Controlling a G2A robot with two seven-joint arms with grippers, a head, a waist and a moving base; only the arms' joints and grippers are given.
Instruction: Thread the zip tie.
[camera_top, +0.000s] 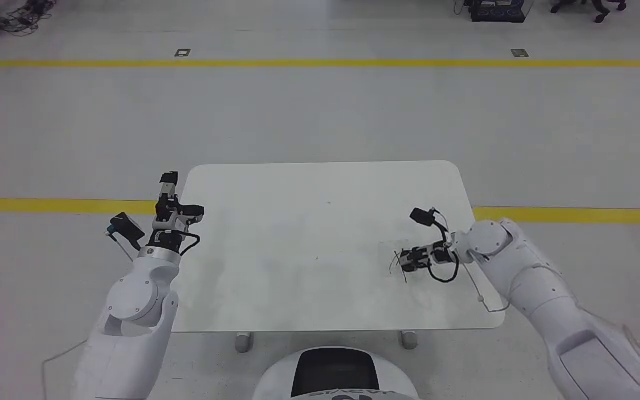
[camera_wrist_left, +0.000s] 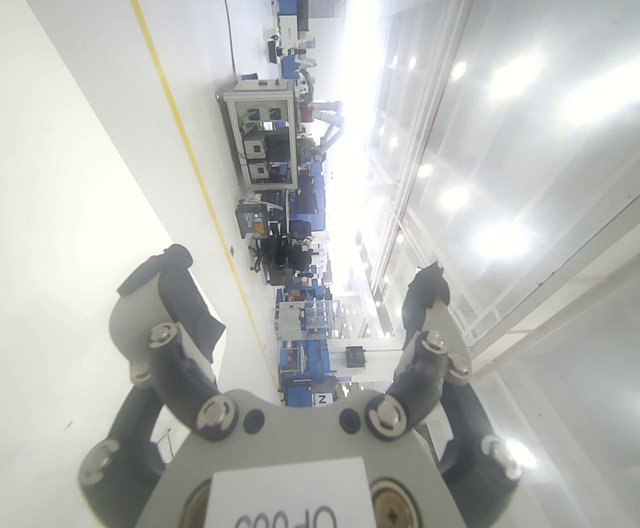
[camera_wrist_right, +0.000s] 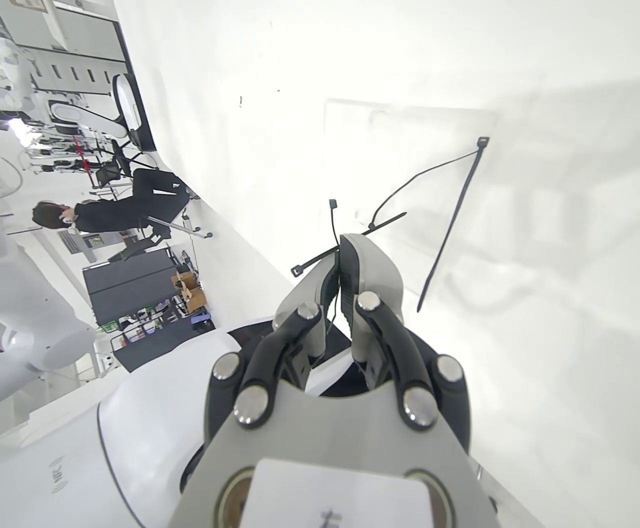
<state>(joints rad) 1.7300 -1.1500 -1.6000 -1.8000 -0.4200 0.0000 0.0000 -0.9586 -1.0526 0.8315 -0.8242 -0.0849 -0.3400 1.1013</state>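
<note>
Tabletop (camera_top: 320, 220): white with rounded corners; an arm stands at each side.

Right claw (camera_wrist_right: 341, 245): clenched, the pads pressed together on a thin black zip tie (camera_wrist_right: 333, 220). In the top view this claw (camera_top: 406, 262) is over the tabletop at about 4 o'clock from its middle, pointing toward 9 o'clock.

Zip tie: its square head sticks out just past the fingertips. The strap runs back between the pads and shows again in the gap behind them.

Loose ties: three more black ties lie on the tabletop just beyond the right claw.

Cross tie (camera_wrist_right: 312, 262): lies across the claw's line, passing behind the fingertips. Whether it touches them cannot be told.

Straight tie (camera_wrist_right: 452, 220): long and flat on the surface, well to one side of the claw.

Curved tie (camera_wrist_right: 415, 177): bows from near the straight tie's head back toward the cross tie.

Top view of ties (camera_top: 392, 266): thin dark lines at the claw's tip, too small to tell apart.

Left claw (camera_wrist_left: 302, 265): released, the fingers spread wide with nothing between them. In the top view it (camera_top: 180, 196) is at the tabletop's 9 o'clock edge, pointing toward 12 o'clock, well apart from the ties.
</note>
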